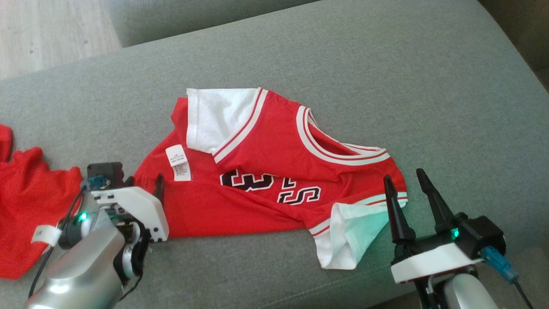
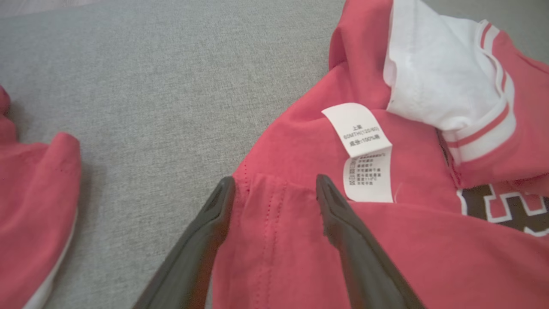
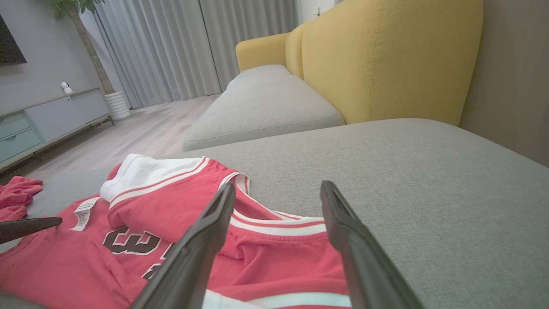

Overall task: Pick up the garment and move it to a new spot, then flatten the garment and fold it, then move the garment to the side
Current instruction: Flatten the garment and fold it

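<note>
The garment [image 1: 257, 206] is a red jersey with white sleeves, striped trim and dark lettering, lying crumpled on the grey sofa cushion [image 1: 386, 77]. A white care label [image 1: 178, 162] shows near its left end. My left gripper [image 1: 143, 184] is open at that left end. In the left wrist view the garment's [image 2: 429, 240] stitched hem corner lies between the spread fingers of the left gripper [image 2: 274, 180], beside the label [image 2: 364, 150]. My right gripper [image 1: 404, 176] is open at the garment's right shoulder and near sleeve. Its fingers [image 3: 206, 240] are raised above the cushion at the right edge of the garment [image 3: 171, 210].
A second red cloth [image 1: 30, 206] lies at the cushion's left end, close to my left arm. Beyond are another grey seat [image 3: 261, 103], a yellow backrest [image 3: 386, 56], wooden floor [image 1: 51, 30] and a low cabinet [image 3: 43, 120].
</note>
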